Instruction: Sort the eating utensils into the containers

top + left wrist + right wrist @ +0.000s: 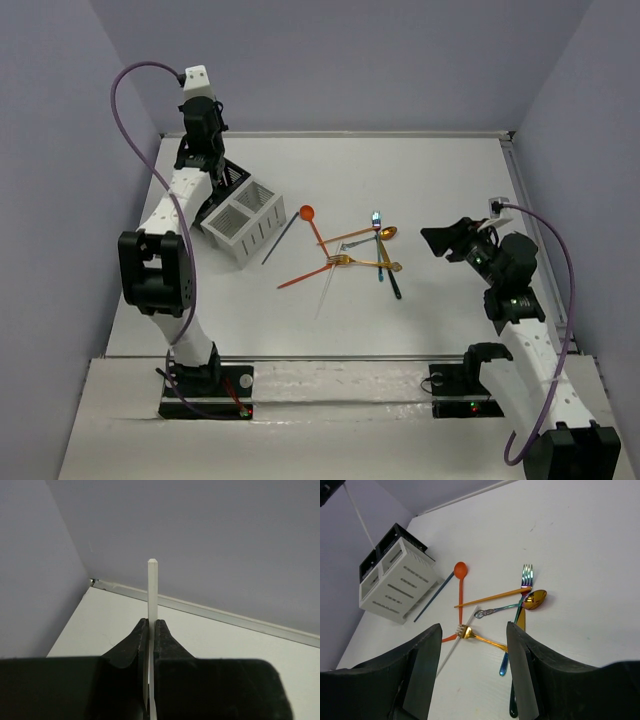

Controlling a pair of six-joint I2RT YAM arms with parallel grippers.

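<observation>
Seen from above, the left claw hangs at the far left of the table. The black caddy sits directly beneath it, touching the white caddy on the side farther from the arm bases. Off to this claw's right, the loose utensils lie flat in a crossed heap. The right claw hovers just beyond the heap's right edge with its fingers spread and empty. From the left wrist, the left claw is pressed together, pinching a white stick that pokes straight out past its fingertips. From the right wrist, the right claw is spread wide and grips nothing. A gold fork lies on the table in the gap between its fingers. Ahead of them lie an orange spoon, an orange stick, a shimmering fork and a gold spoon. Further ahead and to this claw's left stand the white caddy and, behind it, the black caddy. A dark stick lies just beside the white one.
</observation>
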